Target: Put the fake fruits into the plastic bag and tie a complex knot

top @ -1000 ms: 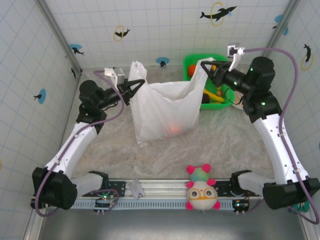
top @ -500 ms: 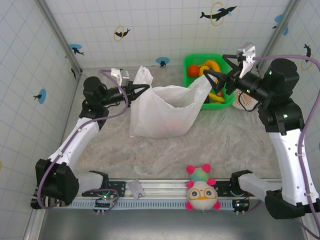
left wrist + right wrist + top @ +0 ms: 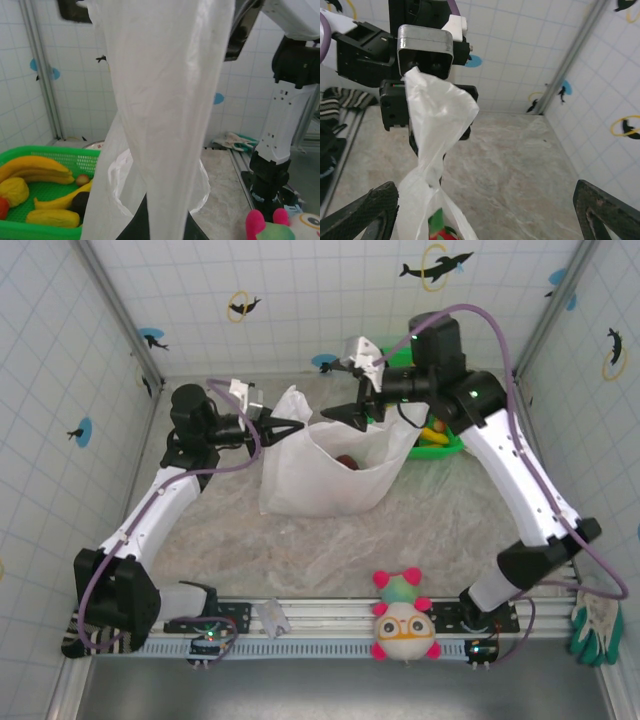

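The bag point(image 3: 325, 475) stands mid-table with a dark fruit point(image 3: 345, 461) inside, its left handle pinched in the closed left gripper point(image 3: 296, 425), while the right gripper point(image 3: 338, 412) hangs wide open and empty just right of that handle.

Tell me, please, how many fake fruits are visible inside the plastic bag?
1: a dark red fruit in the open mouth of the plastic bag; others may be hidden deeper.

Green basket point(image 3: 75, 161) (partly) behind plastic bag point(image 3: 165, 100)
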